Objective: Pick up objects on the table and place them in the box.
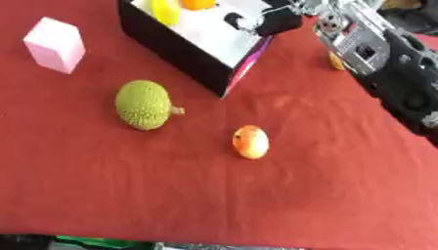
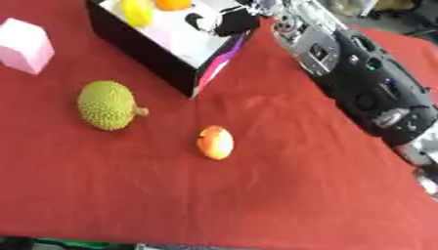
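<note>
Your right hand [image 1: 272,18] reaches over the box [image 1: 184,53] at the bench's [image 1: 325,195] far side; its fingers are blurred against the rim, but they are open and holding nothing. Inside the box lie a yellow fruit [image 1: 166,10] and an orange fruit [image 1: 198,4]. On the red bench remain a bumpy green fruit [image 1: 143,104], a peach [image 1: 251,142] near the middle, and a pink block [image 1: 55,45] at far left.
</note>
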